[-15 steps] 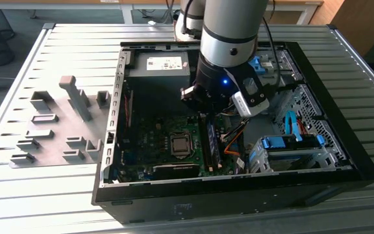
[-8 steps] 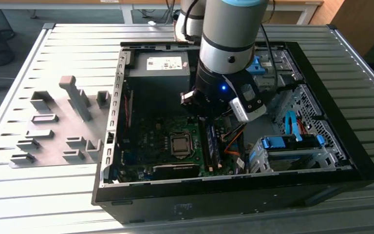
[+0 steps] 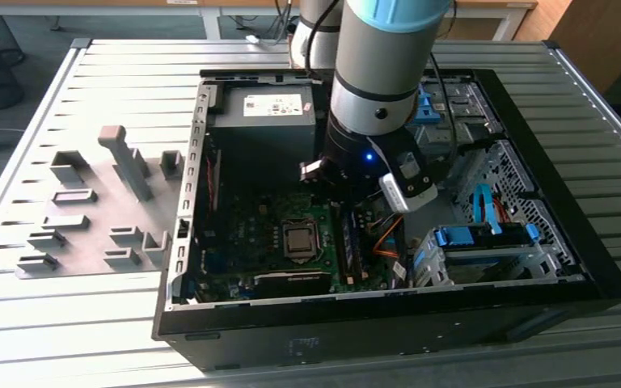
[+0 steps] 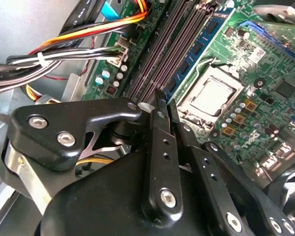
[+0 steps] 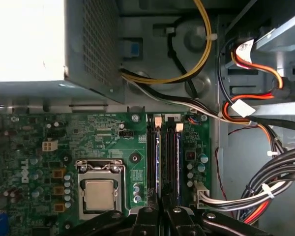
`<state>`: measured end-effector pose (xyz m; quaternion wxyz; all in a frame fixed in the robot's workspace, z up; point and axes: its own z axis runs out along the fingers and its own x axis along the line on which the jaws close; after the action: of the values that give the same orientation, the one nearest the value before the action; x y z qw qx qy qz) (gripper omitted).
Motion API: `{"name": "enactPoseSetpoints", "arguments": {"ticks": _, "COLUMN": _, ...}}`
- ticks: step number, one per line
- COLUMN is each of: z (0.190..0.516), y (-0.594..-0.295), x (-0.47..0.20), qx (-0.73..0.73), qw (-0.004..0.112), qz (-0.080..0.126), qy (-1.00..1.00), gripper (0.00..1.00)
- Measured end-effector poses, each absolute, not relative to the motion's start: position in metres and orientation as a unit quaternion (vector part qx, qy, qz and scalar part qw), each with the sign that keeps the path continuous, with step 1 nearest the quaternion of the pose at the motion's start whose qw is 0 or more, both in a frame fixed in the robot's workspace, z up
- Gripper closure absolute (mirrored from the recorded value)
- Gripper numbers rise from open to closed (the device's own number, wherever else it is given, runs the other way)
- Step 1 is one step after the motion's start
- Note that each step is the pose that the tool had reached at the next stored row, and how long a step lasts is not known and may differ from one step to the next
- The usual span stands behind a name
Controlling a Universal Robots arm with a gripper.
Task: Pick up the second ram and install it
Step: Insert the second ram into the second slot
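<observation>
I am hovering my end effector [image 4: 162,105] inside the open computer case [image 3: 569,287], low over the motherboard [image 5: 103,140] beside the processor socket [image 5: 99,191]. My fingers [image 4: 160,142] are pressing close together, edge-on, on what I judge to be the second ram [image 5: 160,169], directly beneath them. Its long axis is running along the memory slots [image 4: 172,46], so I am lining up parallel with them.

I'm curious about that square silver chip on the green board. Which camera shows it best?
The first wrist view: the silver processor is seen square-on in its metal frame. The second wrist view shows it slanted, beyond the tool. In the exterior view it is a small square inside the computer case.
</observation>
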<state>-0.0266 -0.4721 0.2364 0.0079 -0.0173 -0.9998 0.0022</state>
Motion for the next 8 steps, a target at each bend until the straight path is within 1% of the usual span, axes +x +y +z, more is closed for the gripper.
{"name": "enactPoseSetpoints", "arguments": {"ticks": 8, "z": 0.2349, "y": -0.4728, "x": -0.0263, "qx": -0.018, "qw": 0.008, "qz": 0.001, "qy": -1.000, "gripper": 0.86}}
